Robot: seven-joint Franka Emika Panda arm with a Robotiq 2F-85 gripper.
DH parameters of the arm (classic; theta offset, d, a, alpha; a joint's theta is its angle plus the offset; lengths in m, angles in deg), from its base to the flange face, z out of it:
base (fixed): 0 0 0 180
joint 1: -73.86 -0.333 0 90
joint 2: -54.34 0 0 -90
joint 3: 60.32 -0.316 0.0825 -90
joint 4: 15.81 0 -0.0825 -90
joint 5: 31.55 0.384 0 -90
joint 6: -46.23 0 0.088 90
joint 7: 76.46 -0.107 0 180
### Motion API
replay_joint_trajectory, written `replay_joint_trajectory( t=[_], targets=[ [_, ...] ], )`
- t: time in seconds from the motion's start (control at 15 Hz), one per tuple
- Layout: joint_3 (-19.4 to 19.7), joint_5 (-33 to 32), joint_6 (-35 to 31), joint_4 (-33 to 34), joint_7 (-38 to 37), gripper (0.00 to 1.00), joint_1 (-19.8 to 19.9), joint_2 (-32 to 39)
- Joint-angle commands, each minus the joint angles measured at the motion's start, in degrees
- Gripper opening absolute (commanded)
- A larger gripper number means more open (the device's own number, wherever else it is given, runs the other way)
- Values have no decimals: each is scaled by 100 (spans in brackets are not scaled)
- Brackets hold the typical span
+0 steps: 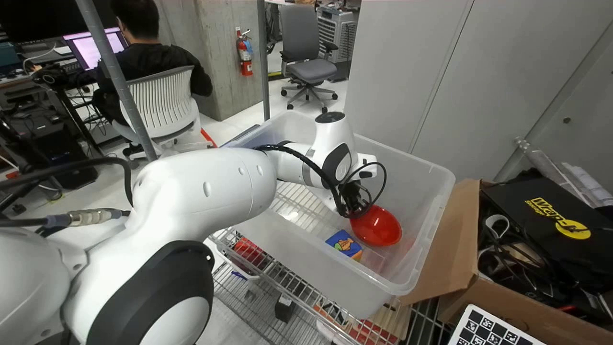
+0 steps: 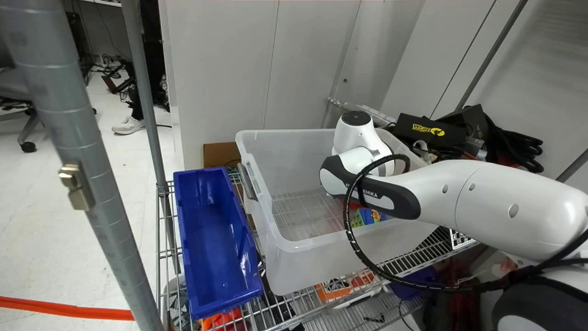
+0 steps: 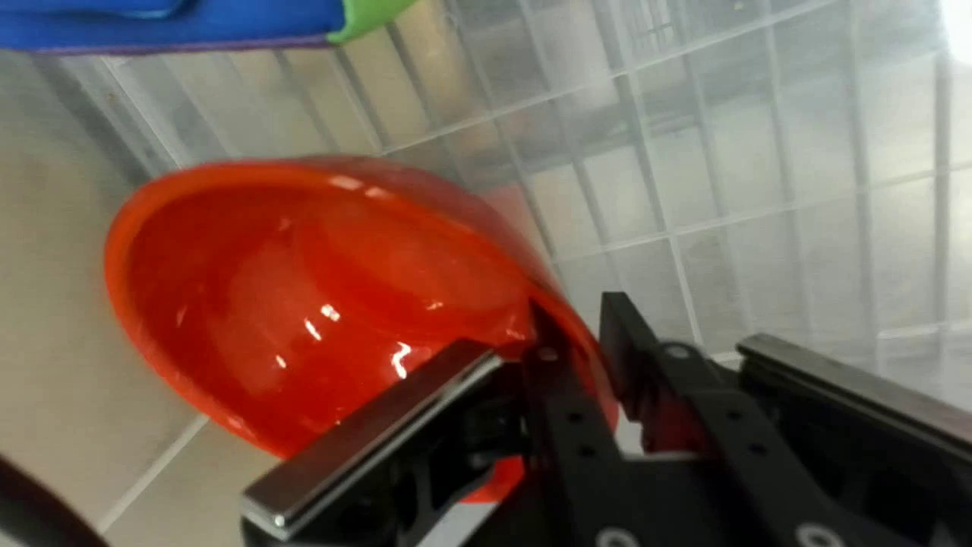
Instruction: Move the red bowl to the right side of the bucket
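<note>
One red bowl (image 1: 376, 227) is inside the translucent plastic tub (image 1: 306, 258), near its end wall that faces the cardboard box (image 1: 445, 244). The bowl looks tilted. The pincer (image 3: 581, 330) stands narrow around its rim, one jaw inside and one outside, and it is opening to let go of the bowl; whether the bowl touches the tub's floor, I cannot tell. In both exterior views the bowl is right of the tub's middle. If this is the side meant, the carrying is probably done, and to finish the release and draw back is left. A blue toy block (image 1: 343, 243) is also within the tub, nearer to the wall over which the robot arm (image 1: 225, 177) reaches. The blue bin (image 2: 206, 243) is outside the tub, at the opposite end.
</note>
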Motion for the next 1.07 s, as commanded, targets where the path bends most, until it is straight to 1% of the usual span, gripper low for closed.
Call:
replay_joint_trajectory(
  t=[0.0, 0.27, 0.4, 0.47, 0.67, 0.73, 0.8, 1.0],
  targets=[
    [-59, 48, -102, 226, 13, 51, -15, 68],
    [-67, 39, 70, 176, 68, 81, -116, -191],
    [-126, 103, 444, 82, -18, 95, -218, -453],
    [-159, 174, 915, -40, -175, 100, -285, -686],
    [-403, 487, 2116, -161, -230, 100, -367, -1192],
    [-234, 316, 1544, 157, -149, 100, -339, -730],
    [-256, 333, 1696, 144, -152, 100, -375, -852],
    [-248, 324, 1633, 111, -152, 100, -363, -804]
  ],
)
